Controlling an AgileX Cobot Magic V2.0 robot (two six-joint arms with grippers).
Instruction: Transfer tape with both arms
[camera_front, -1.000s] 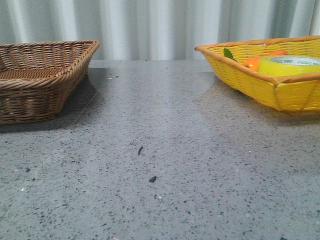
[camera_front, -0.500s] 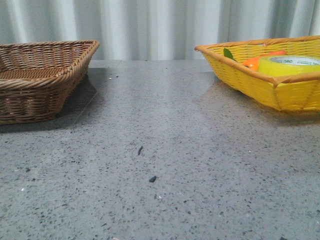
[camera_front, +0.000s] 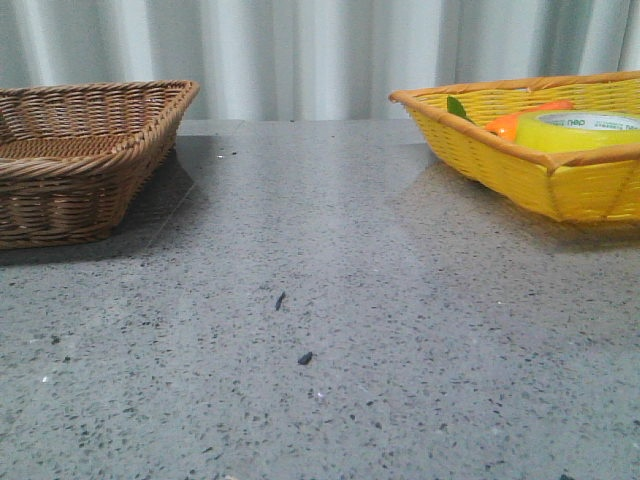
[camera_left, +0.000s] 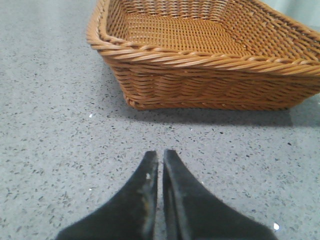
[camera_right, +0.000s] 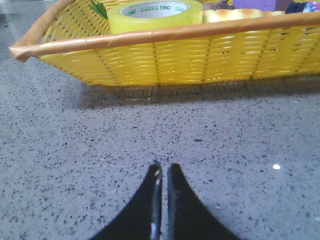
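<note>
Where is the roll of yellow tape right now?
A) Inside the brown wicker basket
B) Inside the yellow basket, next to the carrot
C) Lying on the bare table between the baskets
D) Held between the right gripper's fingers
B: the tape sits inside the yellow basket beside the orange carrot, while the brown wicker basket holds nothing and the right gripper is shut on nothing.

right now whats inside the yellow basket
The yellow basket holds the roll of yellow tape and an orange carrot with a green leaf. The right wrist view also shows something purple behind. The basket's front wall hides its floor.
</note>
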